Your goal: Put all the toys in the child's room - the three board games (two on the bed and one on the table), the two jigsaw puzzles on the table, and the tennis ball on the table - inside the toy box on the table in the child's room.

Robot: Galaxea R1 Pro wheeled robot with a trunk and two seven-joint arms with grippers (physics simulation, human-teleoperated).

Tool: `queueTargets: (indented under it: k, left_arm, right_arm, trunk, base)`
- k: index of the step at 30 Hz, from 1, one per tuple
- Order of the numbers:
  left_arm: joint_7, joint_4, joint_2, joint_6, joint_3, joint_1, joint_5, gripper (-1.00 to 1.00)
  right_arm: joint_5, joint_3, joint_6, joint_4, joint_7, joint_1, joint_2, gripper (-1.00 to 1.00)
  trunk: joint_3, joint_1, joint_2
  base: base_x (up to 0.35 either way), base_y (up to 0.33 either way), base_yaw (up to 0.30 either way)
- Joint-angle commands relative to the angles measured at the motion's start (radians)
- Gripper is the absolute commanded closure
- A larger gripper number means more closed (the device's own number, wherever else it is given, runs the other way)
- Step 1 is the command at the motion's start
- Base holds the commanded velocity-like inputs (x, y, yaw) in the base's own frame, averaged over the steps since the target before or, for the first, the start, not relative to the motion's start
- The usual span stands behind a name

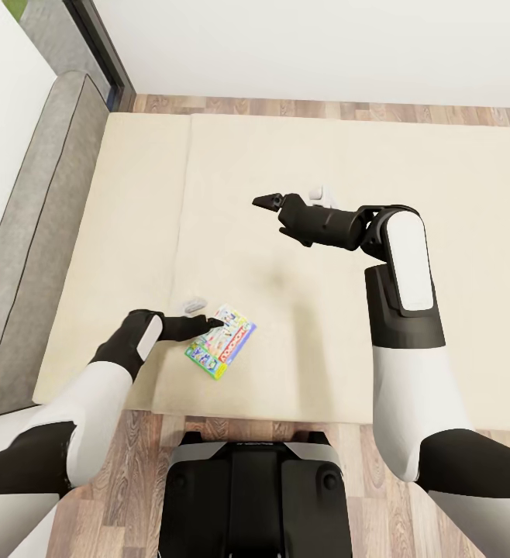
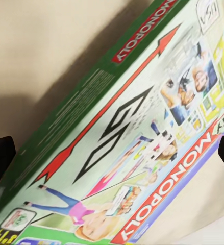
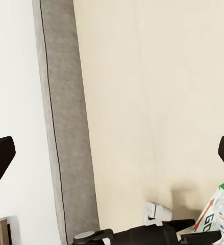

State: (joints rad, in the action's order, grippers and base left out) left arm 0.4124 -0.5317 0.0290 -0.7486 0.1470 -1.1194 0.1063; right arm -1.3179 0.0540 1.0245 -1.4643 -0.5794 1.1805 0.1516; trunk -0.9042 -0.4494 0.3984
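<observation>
Mattress of the bed (image 1: 348, 155) carries a board game (image 1: 222, 342) between the left end effector's (image 1: 199, 325) spread fingers.

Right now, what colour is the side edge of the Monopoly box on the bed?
Green, with a red Monopoly logo, on the Monopoly box; clearest in the left wrist view.

A home bedroom: beige bed (image 1: 348, 194), grey frame (image 1: 30, 232), wood-plank floor (image 1: 131, 465).

From the head we look steeply down over the bed (image 1: 301, 194). Our left wrist camera sits very close above the game (image 2: 122, 143), between its fingertips. Our right wrist camera hangs higher, facing the bed's edge, sharing that game (image 3: 218, 212) and the left gripper (image 3: 142, 236).
</observation>
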Motion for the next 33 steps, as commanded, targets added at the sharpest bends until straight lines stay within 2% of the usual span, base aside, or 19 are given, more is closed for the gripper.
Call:
queueTargets:
  k: [1,10,15,21,33]
  left_arm:
    - [0.000,-0.001,0.002,-0.008,0.007,0.000,0.004,-1.00]
    - [0.001,-0.001,0.027,-0.011,0.000,0.000,0.004,-1.00]
    - [0.002,-0.001,0.028,-0.013,-0.001,-0.001,0.004,-1.00]
    - [0.004,-0.012,0.029,-0.048,-0.001,-0.001,0.004,-1.00]
    - [0.003,-0.014,0.029,-0.053,-0.001,0.000,0.004,-1.00]
  right_arm:
    - [-0.009,0.000,0.002,-0.001,-0.010,0.001,0.000,-1.00]
    - [-0.009,0.000,0.002,-0.001,-0.010,0.001,0.000,-1.00]
    - [-0.009,0.000,0.002,0.002,-0.011,0.001,0.000,-1.00]
    - [-0.009,0.000,0.002,0.009,-0.010,0.001,0.000,-1.00]
    - [-0.009,0.000,0.002,0.011,-0.010,0.001,0.000,-1.00]
  trunk:
    - [-0.001,-0.001,0.002]
    - [-0.001,-0.001,0.002]
    - [-0.001,-0.001,0.002]
    - [-0.001,-0.001,0.002]
    - [-0.001,-0.001,0.002]
  base:
    - [0.000,0.000,0.000]
    - [0.000,0.000,0.000]
    - [0.000,0.000,0.000]
    - [0.000,0.000,0.000]
    - [0.000,0.000,0.000]
